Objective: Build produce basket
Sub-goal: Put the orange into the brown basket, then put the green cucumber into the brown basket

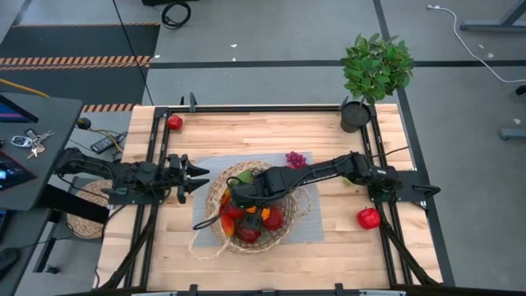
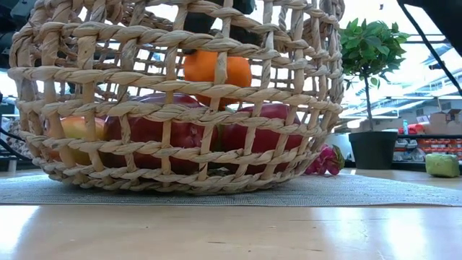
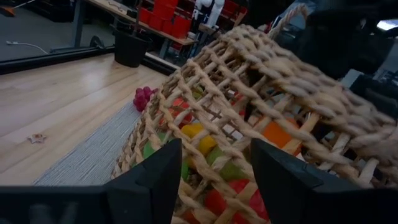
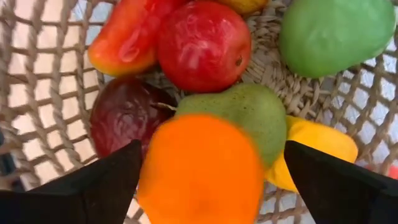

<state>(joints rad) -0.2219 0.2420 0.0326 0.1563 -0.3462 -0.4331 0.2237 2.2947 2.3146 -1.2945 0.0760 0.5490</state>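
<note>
An orange [image 4: 199, 171] sits between the right gripper's [image 4: 208, 177] dark jaws, inside the basket [image 4: 37, 93]. Just behind the orange lies a green fruit [image 4: 249, 109]; beyond that a red apple [image 4: 202, 43], a mango [image 4: 127, 37], a pear [image 4: 336, 34], a yellow pepper [image 4: 317, 146] and a dark red fruit [image 4: 124, 112].

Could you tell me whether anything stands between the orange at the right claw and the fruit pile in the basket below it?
Nothing visible does. The orange sits between the right claw's open jaws inside the basket, directly above a green pear and red apple, with no visible gap between.
</note>
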